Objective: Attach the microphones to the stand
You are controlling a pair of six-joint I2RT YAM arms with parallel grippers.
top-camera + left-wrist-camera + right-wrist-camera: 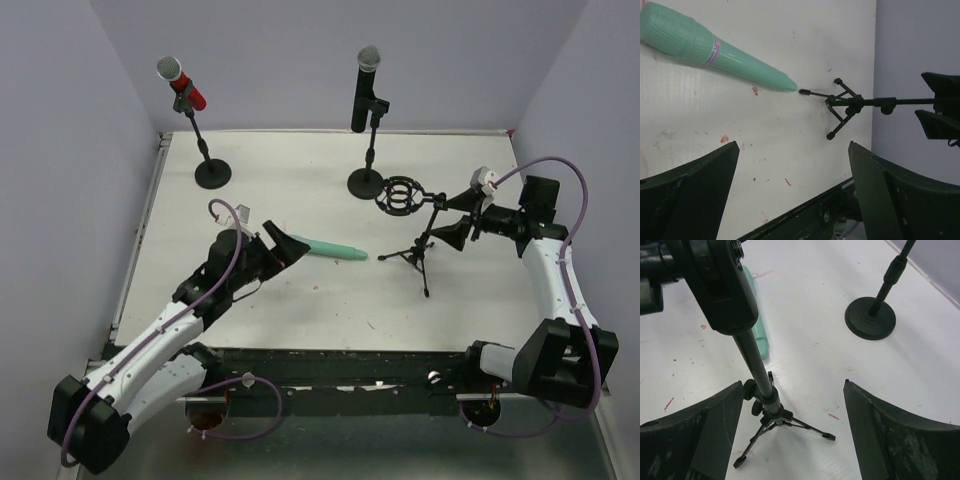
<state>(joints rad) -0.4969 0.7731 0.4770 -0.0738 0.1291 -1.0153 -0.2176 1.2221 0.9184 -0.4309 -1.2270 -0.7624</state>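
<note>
Mint-green plastic marks the one microphone not yet mounted: the mint-green microphone (pixel 335 249) lies flat near the middle of the white desk (pixel 300 320), its tapered tail pointing to 3 o'clock in the top view. At its head end, toward 9 o'clock, we see the left pincer (pixel 288 243) released, fingers spread wide and grasping nothing; in its wrist view the microphone lies beyond the fingers, not between them. The tail tip ends just beside one foot of the tripod stand (pixel 420 250), which carries a black ring mount (pixel 400 195) toward 11 o'clock. The right pincer (pixel 456 218), at 3 o'clock of this stand, is likewise released; its wrist view shows the pole between the spread fingers, close to one, clamped by neither. At 11 o'clock of the desk the red microphone (pixel 185 87) sits tilted in a round-based stand (pixel 212 172); at 12 o'clock the black microphone (pixel 362 92) sits upright in a second round-based stand (pixel 367 182).
</note>
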